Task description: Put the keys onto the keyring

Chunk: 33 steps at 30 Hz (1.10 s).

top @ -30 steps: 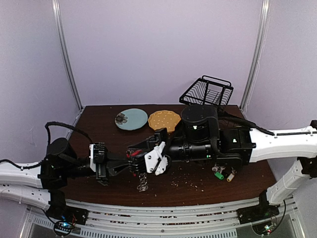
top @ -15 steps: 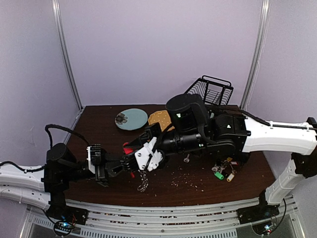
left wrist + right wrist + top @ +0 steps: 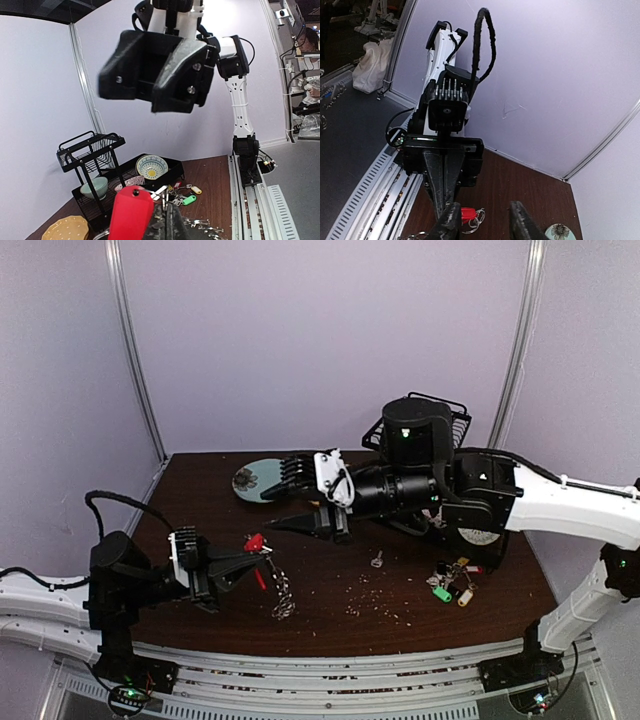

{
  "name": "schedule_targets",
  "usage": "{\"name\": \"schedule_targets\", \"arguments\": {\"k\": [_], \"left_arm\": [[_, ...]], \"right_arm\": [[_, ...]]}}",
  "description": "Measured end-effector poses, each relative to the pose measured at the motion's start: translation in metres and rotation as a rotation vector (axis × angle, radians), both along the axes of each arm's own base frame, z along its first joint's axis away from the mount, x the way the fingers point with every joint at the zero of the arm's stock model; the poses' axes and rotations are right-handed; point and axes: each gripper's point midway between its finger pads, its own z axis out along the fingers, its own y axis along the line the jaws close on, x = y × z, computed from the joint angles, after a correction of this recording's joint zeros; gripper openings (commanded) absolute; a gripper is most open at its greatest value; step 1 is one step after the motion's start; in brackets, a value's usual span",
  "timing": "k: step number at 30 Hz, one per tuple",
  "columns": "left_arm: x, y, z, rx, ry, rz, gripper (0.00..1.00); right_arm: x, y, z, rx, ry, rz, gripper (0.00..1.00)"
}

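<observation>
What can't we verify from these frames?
- Whether a key is threaded on the keyring: top view too small; left wrist view cuts the ring off at the bottom edge.
- Left tool grip point: its fingers and the red tag cover it in the left wrist view.
- Right tool fingertips: blurred at the bottom edge of the right wrist view.
- Loose key: too small to read its shape.

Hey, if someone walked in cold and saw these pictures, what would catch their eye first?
Probably the left gripper, shut on a silvery metal keyring with a red sleeve dangling over the dark brown wooden table. Next, the big black right gripper hovering above the table's middle, jaws apart and empty. Then the bunch of green, yellow and red tagged keys lying right.
</observation>
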Motion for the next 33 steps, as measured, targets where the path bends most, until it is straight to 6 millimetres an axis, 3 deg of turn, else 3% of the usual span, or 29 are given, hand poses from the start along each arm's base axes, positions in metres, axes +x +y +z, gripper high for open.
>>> {"name": "schedule_targets", "arguments": {"k": [5, 12, 33], "left_arm": [[0.003, 0.003, 0.002, -0.015, -0.003, 0.021, 0.0], [0.003, 0.008, 0.007, -0.047, -0.009, 0.032, 0.0], [0.0, 0.01, 0.014, -0.08, -0.014, 0.021, 0.0]], "right_arm": [[-0.012, -0.011, -0.017, -0.006, 0.145, 0.007, 0.2], [-0.018, -0.017, -0.07, -0.047, 0.3, -0.013, 0.16], [-0.006, 0.006, -0.068, 0.018, 0.339, -0.03, 0.16]]}}
